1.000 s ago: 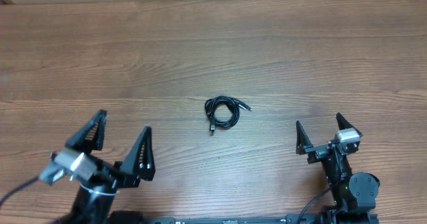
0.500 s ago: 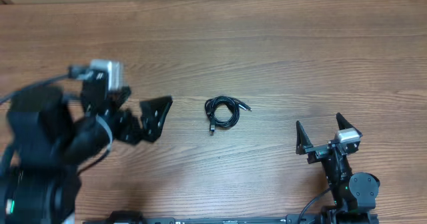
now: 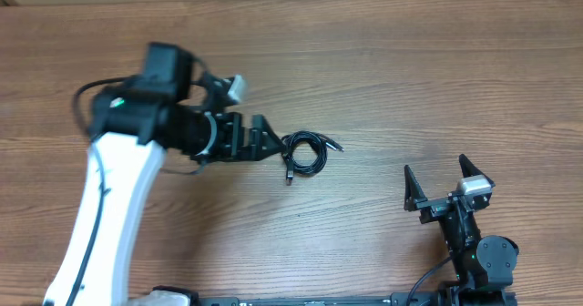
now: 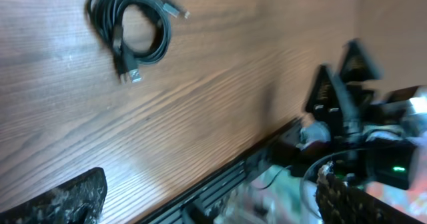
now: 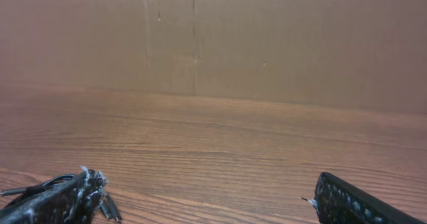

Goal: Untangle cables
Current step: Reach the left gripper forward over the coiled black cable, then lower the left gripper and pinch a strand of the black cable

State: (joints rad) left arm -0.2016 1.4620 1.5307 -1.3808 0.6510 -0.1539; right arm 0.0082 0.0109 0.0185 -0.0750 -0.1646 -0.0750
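left gripper (image 3: 271, 140): jaws spread wide, nothing pinched.
right gripper (image 3: 435, 171): jaws spread.
cables (image 3: 305, 153): 1 coiled bundle, laid at table (image 3: 410, 69) centre, just beside left gripper, well apart from right gripper.

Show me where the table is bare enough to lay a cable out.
Bare wood spans the far side of the table and the gap between the cables and the right gripper. Crowded just beside the coil, where the open left gripper hovers.

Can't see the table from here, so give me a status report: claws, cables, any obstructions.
Left claw open, empty, beside the cables. Right claw open, empty, well clear. Cables one coiled bundle on the wooden table. Nothing in the way.
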